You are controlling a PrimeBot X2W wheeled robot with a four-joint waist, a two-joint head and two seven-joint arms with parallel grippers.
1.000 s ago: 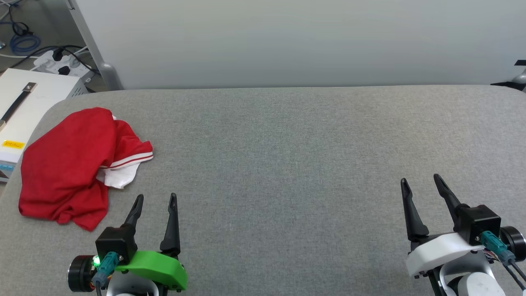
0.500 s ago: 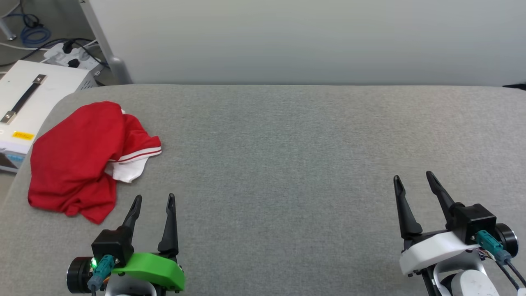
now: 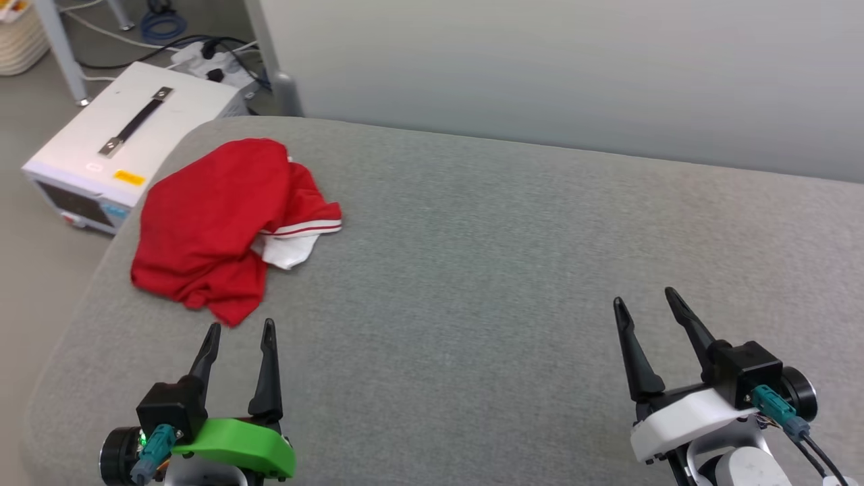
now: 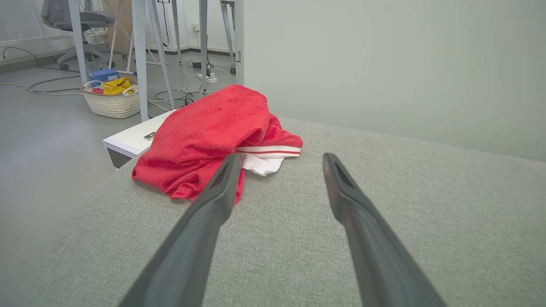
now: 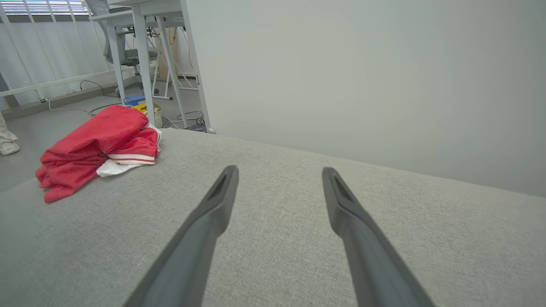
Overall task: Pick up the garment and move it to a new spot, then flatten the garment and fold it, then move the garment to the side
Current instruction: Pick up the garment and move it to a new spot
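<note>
Left gripper [image 3: 241, 324]: fingers spread, nothing between them, hovering low over the grey padded table [image 3: 506, 270]. Right gripper [image 3: 643, 295]: same, fingers apart and holding nothing.

The garment [image 3: 216, 223] lies on the table just ahead of the left gripper and a little to its left. Its nearest red hem is close to the left fingertip, and I see no contact. From the right gripper it is well apart, far off to the left and further ahead.

The garment is bunched in a heap with the red body folded over itself. One red sleeve [image 3: 287, 250] with red-white striped trim pokes out on the side toward the right gripper. I can't tell front from back, since the rest is tucked under. In the left wrist view the left finger [image 4: 213, 200] covers the near edge of the heap.

A white box with a black handle [image 3: 128, 135] sits on the floor past the garment, partly hidden behind it in the left wrist view.

Further out from the left gripper, a woven basket [image 4: 111, 105] stands on the floor holding yellow cloth and something red I can't identify.
</note>
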